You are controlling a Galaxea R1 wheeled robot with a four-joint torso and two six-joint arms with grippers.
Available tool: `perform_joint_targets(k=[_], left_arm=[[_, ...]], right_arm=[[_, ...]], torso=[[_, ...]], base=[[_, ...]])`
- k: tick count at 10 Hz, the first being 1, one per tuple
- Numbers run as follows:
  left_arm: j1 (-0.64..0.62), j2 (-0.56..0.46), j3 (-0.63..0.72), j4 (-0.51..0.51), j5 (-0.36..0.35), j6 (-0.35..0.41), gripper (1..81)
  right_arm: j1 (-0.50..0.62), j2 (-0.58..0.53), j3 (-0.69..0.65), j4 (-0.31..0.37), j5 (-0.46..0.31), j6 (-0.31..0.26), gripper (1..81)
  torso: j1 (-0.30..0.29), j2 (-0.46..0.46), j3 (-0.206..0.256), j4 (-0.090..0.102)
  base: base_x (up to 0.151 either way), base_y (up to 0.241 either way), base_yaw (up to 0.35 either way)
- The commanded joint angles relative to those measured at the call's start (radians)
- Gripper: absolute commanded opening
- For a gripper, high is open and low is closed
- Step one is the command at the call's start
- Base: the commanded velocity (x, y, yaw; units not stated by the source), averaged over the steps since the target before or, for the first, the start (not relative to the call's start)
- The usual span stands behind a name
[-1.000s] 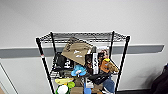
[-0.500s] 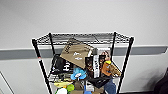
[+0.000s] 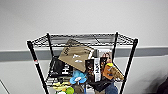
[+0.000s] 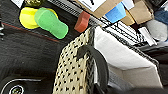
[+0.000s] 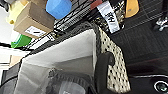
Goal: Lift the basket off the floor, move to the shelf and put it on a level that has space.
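The basket (image 4: 75,72), cream wicker with a dark rim and white lining (image 5: 65,55), hangs above the dark carpet floor (image 4: 27,50), close against the shelf's lower tiers. My left gripper (image 4: 98,86) is shut at its dark loop handle (image 4: 96,58) on one end. At the other end my right gripper (image 5: 101,75) is shut on the other loop handle. In the head view the shelf (image 3: 82,62) stands straight ahead against the wall. Its top level (image 3: 82,40) is a bare black wire grid.
The tier below the top is crammed with a cardboard box (image 3: 75,56), books and toys. Green and yellow sponges (image 4: 51,22), a red block (image 4: 82,21) and a blue block (image 5: 58,7) lie on lower tiers beside the basket. A grey wall is behind the shelf.
The shelf now looks larger and wider in the head view, so the camera has come closer to it. Things on the shelf have not moved.
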State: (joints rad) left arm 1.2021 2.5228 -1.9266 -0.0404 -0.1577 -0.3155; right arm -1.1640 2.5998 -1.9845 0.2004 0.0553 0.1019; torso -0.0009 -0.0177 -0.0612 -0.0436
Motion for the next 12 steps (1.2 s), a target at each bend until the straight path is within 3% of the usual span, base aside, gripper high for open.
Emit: perform_joint_targets(k=[1, 12], left_arm=[[-0.101, -0.031, 0.015, 0.019, -0.002, 0.000, 1.0], [-0.100, -0.034, 0.008, 0.017, -0.002, 0.000, 1.0]], right_arm=[[0.105, -0.027, 0.026, -0.013, -0.017, -0.002, 1.0], [0.085, 0.004, -0.010, -0.012, -0.014, -0.001, 1.0]], torso=[[0.001, 0.000, 0.000, 0.000], [0.001, 0.000, 0.000, 0.000]], base=[[0.103, 0.000, 0.000], [0.099, 0.000, 0.000]])
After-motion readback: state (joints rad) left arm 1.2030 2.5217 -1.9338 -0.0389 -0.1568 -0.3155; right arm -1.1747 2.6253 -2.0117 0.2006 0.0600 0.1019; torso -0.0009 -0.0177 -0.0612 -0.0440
